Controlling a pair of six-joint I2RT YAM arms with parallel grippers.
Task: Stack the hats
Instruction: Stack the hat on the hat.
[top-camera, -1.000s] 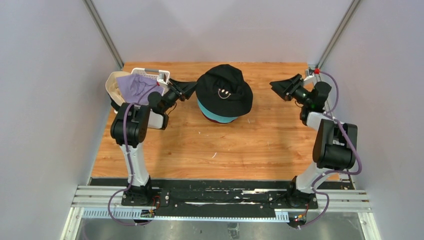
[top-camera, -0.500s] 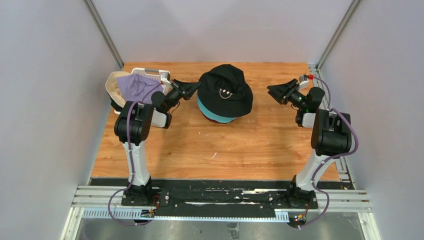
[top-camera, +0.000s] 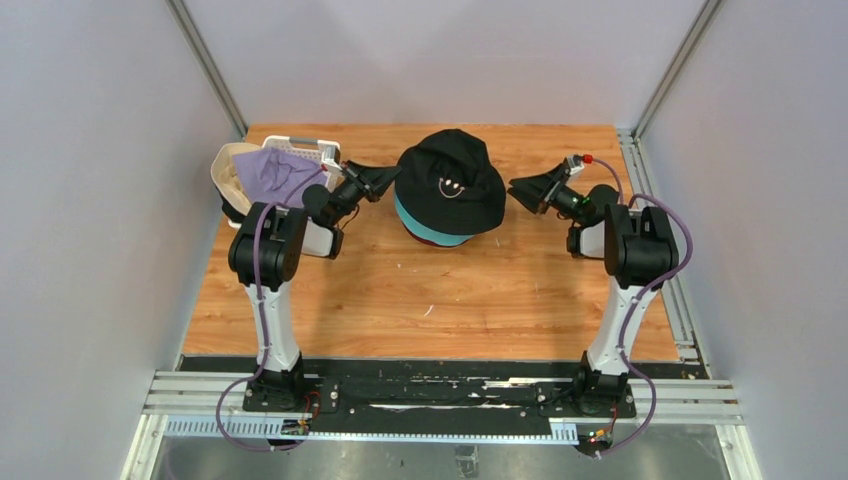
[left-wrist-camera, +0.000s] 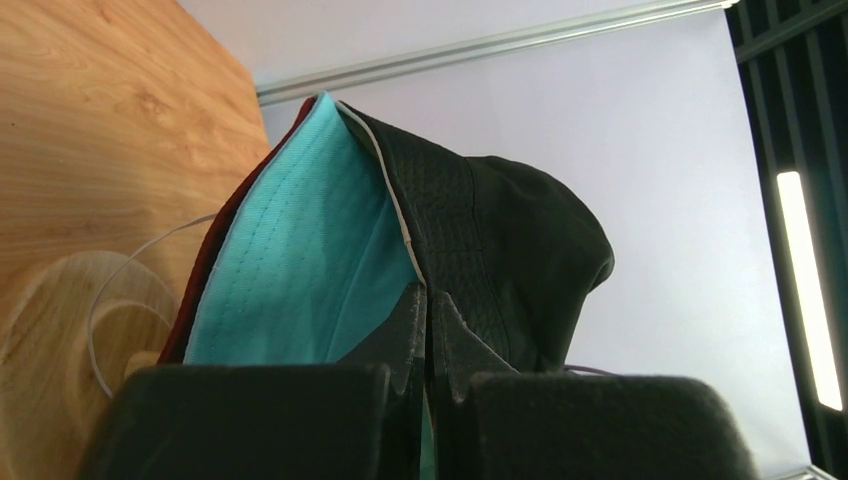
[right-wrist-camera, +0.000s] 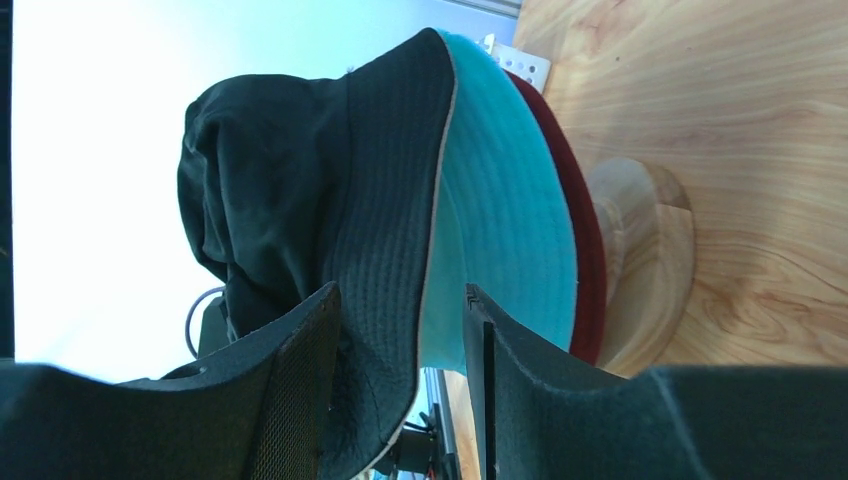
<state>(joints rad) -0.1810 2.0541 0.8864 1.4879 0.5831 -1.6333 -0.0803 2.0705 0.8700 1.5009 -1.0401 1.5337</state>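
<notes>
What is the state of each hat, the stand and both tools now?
wooden stand: upright, wearing three hats.
black smiley hat: top of the stack.
teal hat: stacked under it.
maroon hat: lowest, on the stand.
lavender hat: crumpled in the basket.
beige hat: in the basket too.
left tool: shut on the black brim.
right tool: open, just short of the black brim.

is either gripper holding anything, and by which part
The left gripper is pinched shut on the brim edge of the black smiley hat. The right gripper is nearing the opposite brim with jaws open, holding nothing.
</notes>
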